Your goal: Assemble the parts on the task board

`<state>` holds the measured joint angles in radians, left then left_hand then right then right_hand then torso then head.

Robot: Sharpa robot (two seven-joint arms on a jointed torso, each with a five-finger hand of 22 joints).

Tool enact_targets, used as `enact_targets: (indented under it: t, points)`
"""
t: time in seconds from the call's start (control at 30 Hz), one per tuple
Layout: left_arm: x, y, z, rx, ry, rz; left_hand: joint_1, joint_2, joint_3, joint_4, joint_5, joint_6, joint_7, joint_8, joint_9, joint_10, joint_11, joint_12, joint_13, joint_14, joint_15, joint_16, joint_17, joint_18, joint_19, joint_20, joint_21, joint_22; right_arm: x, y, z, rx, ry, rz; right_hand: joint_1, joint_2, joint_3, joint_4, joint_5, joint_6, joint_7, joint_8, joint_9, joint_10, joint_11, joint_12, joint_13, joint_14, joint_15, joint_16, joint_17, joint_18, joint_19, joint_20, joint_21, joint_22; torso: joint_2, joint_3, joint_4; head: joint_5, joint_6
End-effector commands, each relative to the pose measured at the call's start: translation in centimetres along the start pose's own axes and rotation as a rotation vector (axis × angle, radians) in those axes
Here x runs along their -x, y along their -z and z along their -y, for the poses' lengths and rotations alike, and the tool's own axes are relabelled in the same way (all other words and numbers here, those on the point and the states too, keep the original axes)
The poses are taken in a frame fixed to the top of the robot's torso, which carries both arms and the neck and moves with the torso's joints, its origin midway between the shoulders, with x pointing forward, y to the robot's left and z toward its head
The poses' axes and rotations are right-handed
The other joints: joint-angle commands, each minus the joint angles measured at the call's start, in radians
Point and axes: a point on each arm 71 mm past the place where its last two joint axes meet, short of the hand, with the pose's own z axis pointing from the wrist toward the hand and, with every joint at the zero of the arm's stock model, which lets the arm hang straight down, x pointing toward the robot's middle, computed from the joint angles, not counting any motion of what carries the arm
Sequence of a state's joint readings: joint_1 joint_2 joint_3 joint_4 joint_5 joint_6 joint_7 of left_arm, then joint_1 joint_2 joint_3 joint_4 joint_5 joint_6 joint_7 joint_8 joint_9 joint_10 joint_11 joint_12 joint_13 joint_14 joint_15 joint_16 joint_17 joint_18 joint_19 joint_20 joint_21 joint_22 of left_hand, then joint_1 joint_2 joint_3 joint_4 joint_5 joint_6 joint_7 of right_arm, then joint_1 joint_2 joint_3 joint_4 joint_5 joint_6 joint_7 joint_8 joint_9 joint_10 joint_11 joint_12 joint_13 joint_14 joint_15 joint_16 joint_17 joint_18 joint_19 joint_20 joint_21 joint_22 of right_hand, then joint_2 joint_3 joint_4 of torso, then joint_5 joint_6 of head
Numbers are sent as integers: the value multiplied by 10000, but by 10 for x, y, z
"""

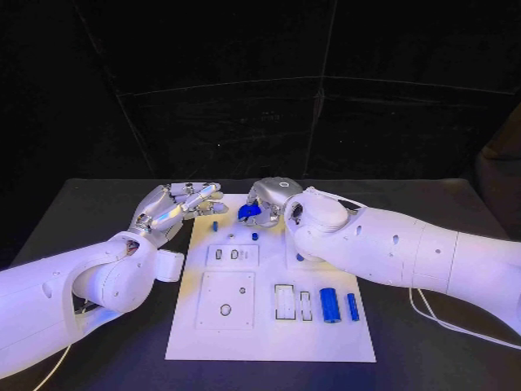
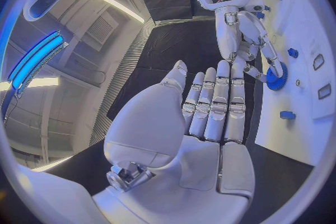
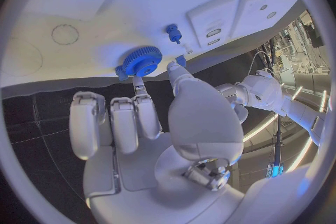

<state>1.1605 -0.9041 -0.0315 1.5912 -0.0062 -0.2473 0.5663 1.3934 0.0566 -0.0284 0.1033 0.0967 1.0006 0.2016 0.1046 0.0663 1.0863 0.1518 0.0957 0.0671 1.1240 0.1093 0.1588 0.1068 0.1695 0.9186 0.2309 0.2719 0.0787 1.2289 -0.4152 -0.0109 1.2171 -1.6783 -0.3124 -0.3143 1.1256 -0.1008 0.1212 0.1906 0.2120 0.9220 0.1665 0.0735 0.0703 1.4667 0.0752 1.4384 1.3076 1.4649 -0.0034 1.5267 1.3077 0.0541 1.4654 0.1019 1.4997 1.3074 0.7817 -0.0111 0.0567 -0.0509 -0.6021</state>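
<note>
Right hand (image 1: 269,204) is pinching the blue gear (image 3: 142,61) by its toothed rim, fingertips (image 3: 176,69) closing on the edge while the rest of my fingers are curling in behind. Gear is hanging just over the far end of the task board (image 1: 273,340), at that hand's fingertips; I cannot tell whether it is touching the white surface yet. A small blue peg (image 3: 172,32) is standing on the board just nearer my body than the gear, apart from it.

Left hand (image 1: 172,205) is hovering beside the board's far left corner, fingers straight and spread, holding nothing. From the left wrist view, its fingertips (image 2: 223,70) are lying near the right hand's grip but apart from the gear.

Handling notes, as judgement: the gear is looking like rigid moulded plastic, light, and not fragile. Teeth are giving the fingers some purchase, so a rim pinch is suiting it better than gripping the flat faces, which are looking smooth and likely slippery. Risk is the disc pivoting in a two-point pinch and going onto its seat tilted; a third contact on the rim would be steadying it.

Nearer my body than both hands, two blue cylinders (image 1: 330,305) are lying on the board beside a pair of slotted recesses (image 1: 291,302), untouched. They are looking stiff, light and inclined to roll; I would be taking each across its middle.
</note>
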Motion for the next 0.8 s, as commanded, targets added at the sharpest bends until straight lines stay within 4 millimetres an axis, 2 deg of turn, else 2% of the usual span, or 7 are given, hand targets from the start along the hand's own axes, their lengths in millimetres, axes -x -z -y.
enact_targets:
  t: [0.03,0.17,0.33,0.53,0.8]
  points:
    - [-1,0,1,-40,63,-112,72,18,-18,-65,-43,2,71,-72,-12,-10,58,-72,-13,-10,78,-57,-1,154,68,0,-22,-17,-4,0,1,-137,-63,-785,-406,132,-302,414,316,53,-6,-19,4,50,45,25,1234,799,50,9,1377,-194,332,48,60,954,2,-1,1,6,2]
    - [-1,0,1,-35,63,-111,72,18,-18,-65,-43,2,71,-72,-12,-10,58,-72,-13,-10,78,-57,-1,154,68,0,-22,-17,-7,0,3,-326,-157,-1135,-545,243,-623,656,509,46,-1,-46,-6,82,47,64,1284,805,53,18,1405,-195,336,43,66,966,2,0,8,-3,-10]
    - [-1,0,1,-29,51,-92,67,12,-23,-72,-48,-7,83,-87,-14,-17,66,-88,-15,-10,82,-69,-1,153,69,2,-30,-24,-7,1,6,-526,-274,-1133,-498,309,-805,731,577,-65,31,-96,-28,82,71,63,1289,805,68,17,1407,-195,334,53,66,964,2,3,0,2,-6]
    - [0,0,1,-22,38,-72,70,8,-25,-86,-50,-19,91,-103,-15,-28,72,-105,-16,-9,85,-81,-1,153,73,4,-38,-30,-3,3,7,-475,-400,-665,90,291,-1038,436,528,-675,107,-136,-68,60,139,38,1279,809,128,25,1435,-193,327,107,63,955,-1,2,6,-10,-21]
    - [1,0,1,-12,28,-54,76,6,-24,-99,-50,-31,94,-118,-17,-40,78,-123,-17,-9,88,-93,-1,153,77,6,-45,-36,11,10,11,267,-1096,900,604,438,-1119,155,994,-291,93,-61,-10,88,129,66,1321,811,130,29,1450,-199,343,121,80,992,-4,7,-18,1,-1]
